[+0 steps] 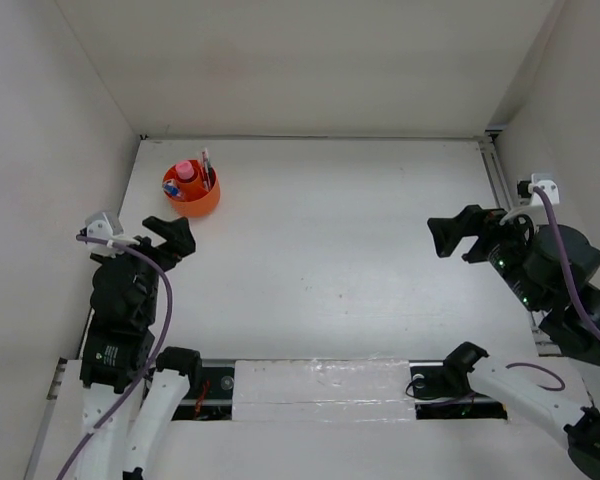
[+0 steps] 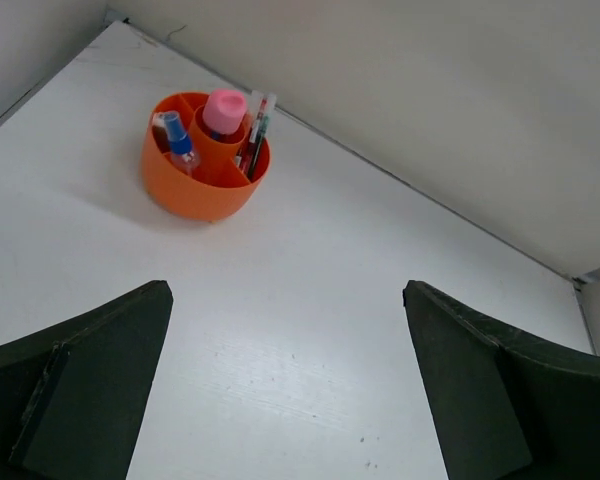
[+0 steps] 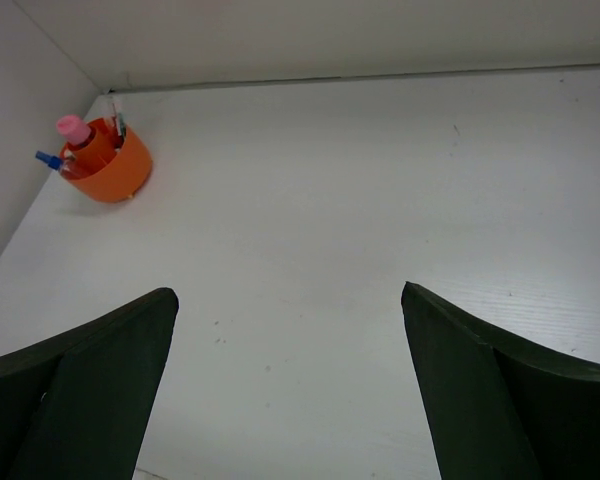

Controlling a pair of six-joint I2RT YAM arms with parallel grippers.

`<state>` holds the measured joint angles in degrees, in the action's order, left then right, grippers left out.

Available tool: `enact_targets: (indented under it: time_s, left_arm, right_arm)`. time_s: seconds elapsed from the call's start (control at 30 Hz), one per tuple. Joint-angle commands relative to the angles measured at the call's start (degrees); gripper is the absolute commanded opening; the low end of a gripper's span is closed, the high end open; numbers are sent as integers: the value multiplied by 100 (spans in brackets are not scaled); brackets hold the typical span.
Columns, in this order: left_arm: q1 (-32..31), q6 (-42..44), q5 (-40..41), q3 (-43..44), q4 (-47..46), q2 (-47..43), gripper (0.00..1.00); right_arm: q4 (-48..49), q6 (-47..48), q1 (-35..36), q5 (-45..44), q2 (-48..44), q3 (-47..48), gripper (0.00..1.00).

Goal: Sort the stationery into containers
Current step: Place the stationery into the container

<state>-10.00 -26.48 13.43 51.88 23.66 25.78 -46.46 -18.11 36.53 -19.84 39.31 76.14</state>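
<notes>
We see the pink tube [image 2: 224, 108] and pens [image 2: 258, 128] in the orange cup [image 2: 192, 192]. Our left gripper [image 2: 288, 300], near it, and right gripper [image 3: 288, 300] are spread wide.

The top view looks steeply down from high at the near edge, taking in the whole worktop [image 1: 330, 250]. The left wrist view sits high, fairly near the orange cup [image 2: 195, 195], facing the far-left corner. The right wrist view faces the same corner from well across; all three share the cup.
</notes>
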Motion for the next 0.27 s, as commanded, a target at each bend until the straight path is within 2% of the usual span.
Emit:
enact_targets:
  time_s: [0.0,0.23]
  left_arm:
    - [-2,-217,352,-309,-169,-424,99]
    - [-2,-288,590,-353,-116,-346,99]
  right_arm:
    - [-136,115,64,-302,-133,103,100]
    - [-56,54,64,-363,-248,-126,100]
